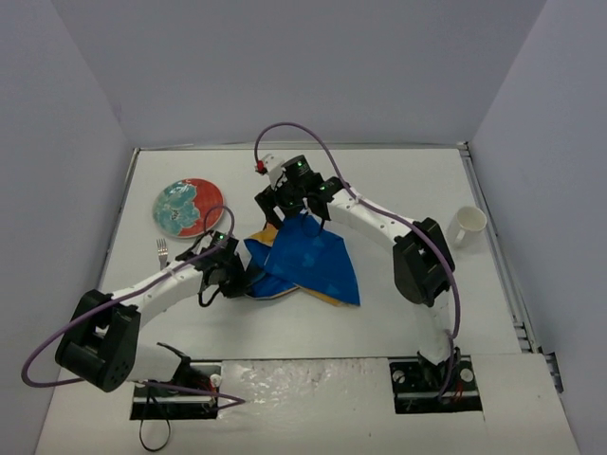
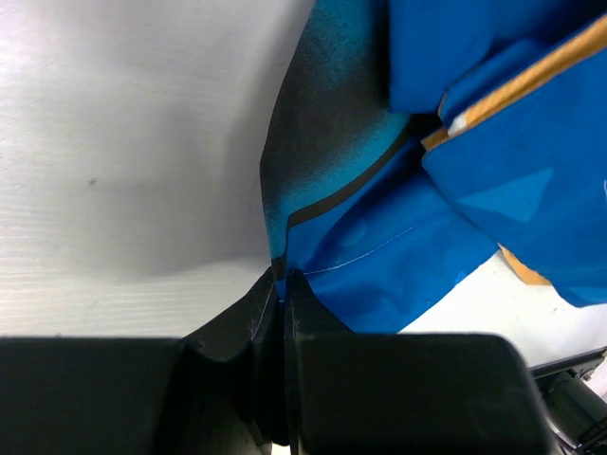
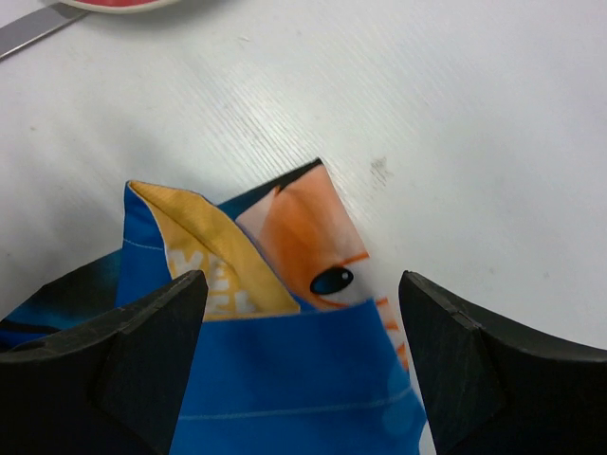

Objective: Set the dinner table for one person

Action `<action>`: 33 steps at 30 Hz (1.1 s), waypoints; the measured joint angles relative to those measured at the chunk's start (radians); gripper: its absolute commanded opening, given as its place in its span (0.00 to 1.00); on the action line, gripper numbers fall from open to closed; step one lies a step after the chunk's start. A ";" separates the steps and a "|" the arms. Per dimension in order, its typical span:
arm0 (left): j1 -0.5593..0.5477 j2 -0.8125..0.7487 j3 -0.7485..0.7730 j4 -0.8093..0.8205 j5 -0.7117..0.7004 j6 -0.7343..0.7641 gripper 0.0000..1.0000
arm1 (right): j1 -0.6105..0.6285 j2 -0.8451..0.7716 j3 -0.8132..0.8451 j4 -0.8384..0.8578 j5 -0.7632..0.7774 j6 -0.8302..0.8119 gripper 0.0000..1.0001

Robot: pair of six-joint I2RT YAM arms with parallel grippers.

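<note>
Blue placemat (image 1: 313,256) edge pinched in left hand (image 2: 283,277); right hand (image 3: 302,284) gapes over its far corner.

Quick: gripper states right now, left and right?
left gripper: closed, pinching the placemat edge.
right gripper: open, jaws either side of the placemat corner, not gripping.

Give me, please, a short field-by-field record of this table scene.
placemat: blue, printed, crumpled mid dinner table
left gripper: shut on the placemat's left edge
right gripper: open, over the placemat's far corner
plate: far left, apart from the placemat
fork: left, nearer than the plate
cup: white, upright, at the right edge
</note>
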 measured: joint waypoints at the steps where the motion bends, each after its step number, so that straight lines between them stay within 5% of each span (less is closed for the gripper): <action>1: 0.005 -0.003 -0.010 0.003 0.003 0.000 0.00 | 0.000 0.026 0.021 0.006 -0.031 -0.016 0.79; 18: 0.060 -0.016 -0.052 0.044 0.046 0.008 0.00 | 0.038 0.209 0.063 0.016 -0.305 -0.103 0.74; 20: 0.063 -0.016 -0.052 0.044 0.049 0.009 0.00 | 0.041 0.210 0.063 0.017 -0.311 -0.104 0.65; 24: 0.066 -0.016 -0.052 0.044 0.050 0.009 0.00 | 0.043 0.210 0.062 0.017 -0.308 -0.110 0.29; 33: 0.076 -0.036 -0.064 0.044 0.051 0.009 0.00 | 0.045 0.212 0.062 0.011 -0.304 -0.121 0.00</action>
